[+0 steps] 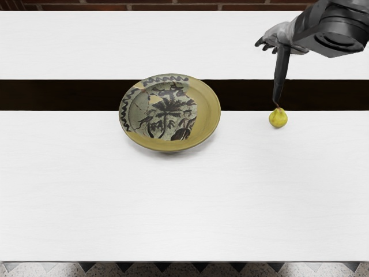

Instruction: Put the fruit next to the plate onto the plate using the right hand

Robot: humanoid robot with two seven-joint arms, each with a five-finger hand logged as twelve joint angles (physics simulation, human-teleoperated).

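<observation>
The pear (pixel 278 118) stands stem-up on the white table (pixel 184 202), well to the right of the painted plate (pixel 212 109). The right hand (pixel 281 39) hovers just beyond it, apparently spread and holding nothing. One long dark finger points down toward the stem, and contact is unclear.

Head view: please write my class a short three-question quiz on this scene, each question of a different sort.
1. True or false: the pear already lies on the plate.
2. In the picture, on which side of the plate is the pear? A left, B right, C in front.
3. Which hand is in view?

Key: 1 false, it sits on the table beside the plate. 2 B. 3 the right hand, reaching in from the upper right above the pear.
</observation>
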